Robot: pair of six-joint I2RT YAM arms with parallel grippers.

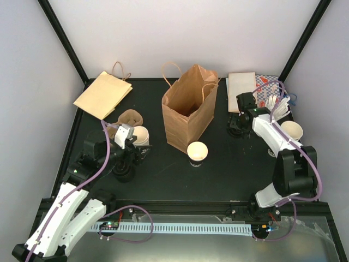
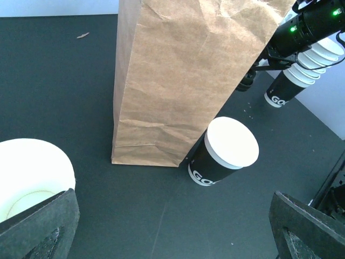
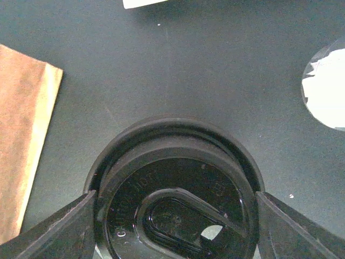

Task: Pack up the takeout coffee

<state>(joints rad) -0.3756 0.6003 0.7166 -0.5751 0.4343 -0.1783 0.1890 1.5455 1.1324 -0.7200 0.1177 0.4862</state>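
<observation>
The left gripper [image 2: 172,216] stands wide open and holds nothing, its two dark fingers [image 2: 38,226] spread high over the black table [image 2: 54,81]. Just beyond one finger stands one white paper cup with a cream inside [image 2: 32,172], close to that finger but not between the jaws. Whether it is a single cup or several nested cannot be told.

Ahead of those open jaws, well apart from them, is the takeout coffee [image 2: 223,156]. It is one tapered paper cup with a black side, white lettering and a white top. It stands upright on the table just beside the near bottom corner of one tall brown paper bag [image 2: 183,81], outside it. The bag stands upright with its mouth open.

The right gripper [image 3: 175,202] is closed onto one round black plastic lid with a sip hole [image 3: 172,178], with a finger against the rim on each side. A second dark rim shows under the lid.

Beyond the right arm stands one stack of nested white-rimmed cups [image 2: 307,67], the bottom one black.

Behind the left gripper lie one brown moulded-cardboard cup carrier [image 1: 130,117] and, farther back, one flat folded brown paper bag [image 1: 102,94]. That makes two bags in all.
</observation>
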